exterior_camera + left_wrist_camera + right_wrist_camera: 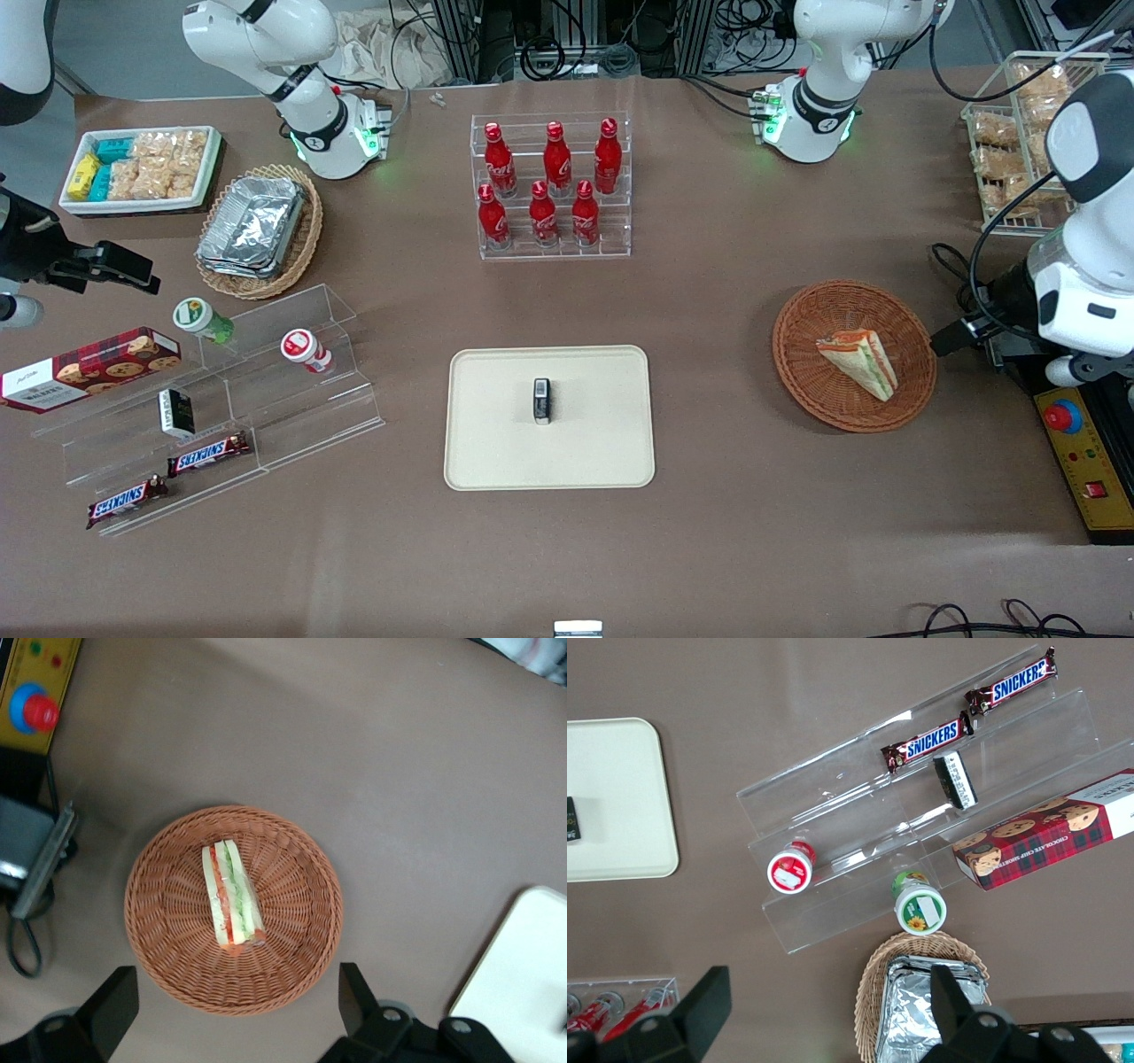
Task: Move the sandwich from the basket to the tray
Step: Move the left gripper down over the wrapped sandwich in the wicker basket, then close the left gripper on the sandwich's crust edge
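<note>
The gripper (230, 1014) hangs above the table with its fingers (113, 999) spread wide, holding nothing and touching nothing; only the finger ends show in the wrist view. Between them, lower down, lies the sandwich (230, 899) on its side in the basket (168, 943), wrapped, its red and green layers showing. The tray (496, 452) sits well apart from the basket, toward the middle of the table, bearing a small dark object (541, 400) too small to identify
</note>
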Action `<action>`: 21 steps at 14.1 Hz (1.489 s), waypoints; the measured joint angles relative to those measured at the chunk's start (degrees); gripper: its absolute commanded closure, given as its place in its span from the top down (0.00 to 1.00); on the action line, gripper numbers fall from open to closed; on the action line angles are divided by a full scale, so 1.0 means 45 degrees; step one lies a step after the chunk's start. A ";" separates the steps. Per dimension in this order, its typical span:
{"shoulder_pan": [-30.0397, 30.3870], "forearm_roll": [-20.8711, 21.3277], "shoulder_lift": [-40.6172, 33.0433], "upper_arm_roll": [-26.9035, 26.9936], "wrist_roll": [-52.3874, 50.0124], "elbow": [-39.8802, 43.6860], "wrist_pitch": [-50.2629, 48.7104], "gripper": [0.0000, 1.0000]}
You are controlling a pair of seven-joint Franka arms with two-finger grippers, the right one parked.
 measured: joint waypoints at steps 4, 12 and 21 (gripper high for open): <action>0.0003 0.0072 0.0429 0.0002 -0.4165 -0.1451 0.1892 1.00; 0.0004 0.0074 0.0965 0.0007 -0.6875 -0.3869 0.4059 1.00; 0.0004 0.0072 0.1291 0.0007 -0.7560 -0.6099 0.6266 1.00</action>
